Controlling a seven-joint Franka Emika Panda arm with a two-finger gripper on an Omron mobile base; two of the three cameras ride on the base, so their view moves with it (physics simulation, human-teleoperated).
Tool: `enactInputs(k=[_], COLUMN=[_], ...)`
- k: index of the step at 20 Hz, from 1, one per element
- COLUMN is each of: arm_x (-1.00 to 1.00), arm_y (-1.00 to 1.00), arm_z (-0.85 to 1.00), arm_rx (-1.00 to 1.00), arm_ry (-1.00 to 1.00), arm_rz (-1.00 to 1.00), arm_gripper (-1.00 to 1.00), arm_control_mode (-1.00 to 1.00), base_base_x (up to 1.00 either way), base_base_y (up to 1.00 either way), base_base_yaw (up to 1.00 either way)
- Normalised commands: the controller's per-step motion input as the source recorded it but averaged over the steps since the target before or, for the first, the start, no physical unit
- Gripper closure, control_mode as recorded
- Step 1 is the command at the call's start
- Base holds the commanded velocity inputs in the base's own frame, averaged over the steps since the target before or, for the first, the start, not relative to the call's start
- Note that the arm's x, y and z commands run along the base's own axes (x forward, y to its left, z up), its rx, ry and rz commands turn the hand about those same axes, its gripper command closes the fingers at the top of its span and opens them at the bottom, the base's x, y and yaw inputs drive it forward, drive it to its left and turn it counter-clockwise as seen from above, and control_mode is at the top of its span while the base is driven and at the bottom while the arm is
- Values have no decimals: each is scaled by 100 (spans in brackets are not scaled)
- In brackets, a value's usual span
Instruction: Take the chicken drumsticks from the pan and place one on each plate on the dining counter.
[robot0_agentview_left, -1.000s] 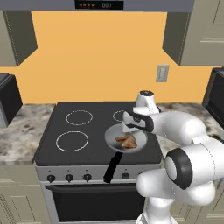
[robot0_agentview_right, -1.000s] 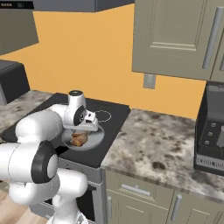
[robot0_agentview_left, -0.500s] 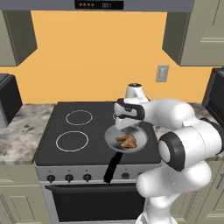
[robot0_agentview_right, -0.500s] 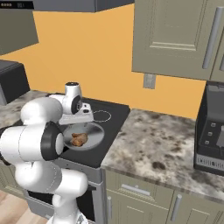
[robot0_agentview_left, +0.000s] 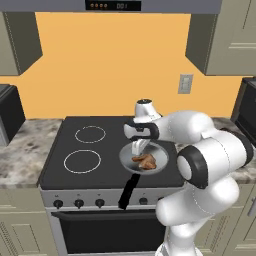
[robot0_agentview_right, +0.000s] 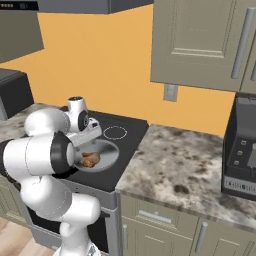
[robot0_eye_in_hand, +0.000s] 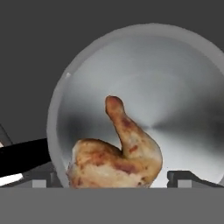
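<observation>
The grey pan (robot0_agentview_left: 159, 153) sits on the front right burner of the black stove (robot0_agentview_left: 90, 150), its black handle (robot0_agentview_left: 128, 192) pointing over the front edge. Two golden-brown chicken drumsticks (robot0_agentview_left: 145, 161) lie pressed together in it, one bone end sticking up in the hand view (robot0_eye_in_hand: 114, 105). My gripper (robot0_agentview_left: 137, 148) hangs open just above the pan, pointing down. In the hand view its dark fingertips (robot0_eye_in_hand: 189, 176) stand on either side of the drumsticks (robot0_eye_in_hand: 118, 157), apart from them. The pan (robot0_agentview_right: 107, 150) and drumsticks (robot0_agentview_right: 90, 159) also show from the right. The plates and the dining counter are out of view.
Two burner rings (robot0_agentview_left: 82, 161) lie left of the pan. Marble wall counters flank the stove (robot0_agentview_right: 185, 165). A dark appliance (robot0_agentview_right: 241, 150) stands at the far right, another dark box (robot0_agentview_left: 9, 120) at the far left. Cabinets hang overhead.
The arm has swung left and the hand has come down over the pan, close above the drumsticks. The jaws have stayed open. Pan and drumsticks have not moved.
</observation>
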Motion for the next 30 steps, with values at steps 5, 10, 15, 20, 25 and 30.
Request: enactInputs(k=[5,10,15,20,25,30], arm_x=[9,6,15,28,38,9], arm_y=[21,18,8,0,6,5], arm_z=[-28,-22,-24,-19,-20,-16], arm_rx=[0,0,0,0,0,0], arm_ry=[0,4,2,0,0,0], arm_rz=[15,0,0,0,-1,-3], arm_gripper=[-100,-100,-100,-100,-100,-100], arm_control_mode=[-100,-100,-100,-100,-100,-100], base_base_x=[0,0,0,0,0,0], base_base_y=[0,0,0,0,0,0], base_base_yaw=[0,0,0,0,0,0])
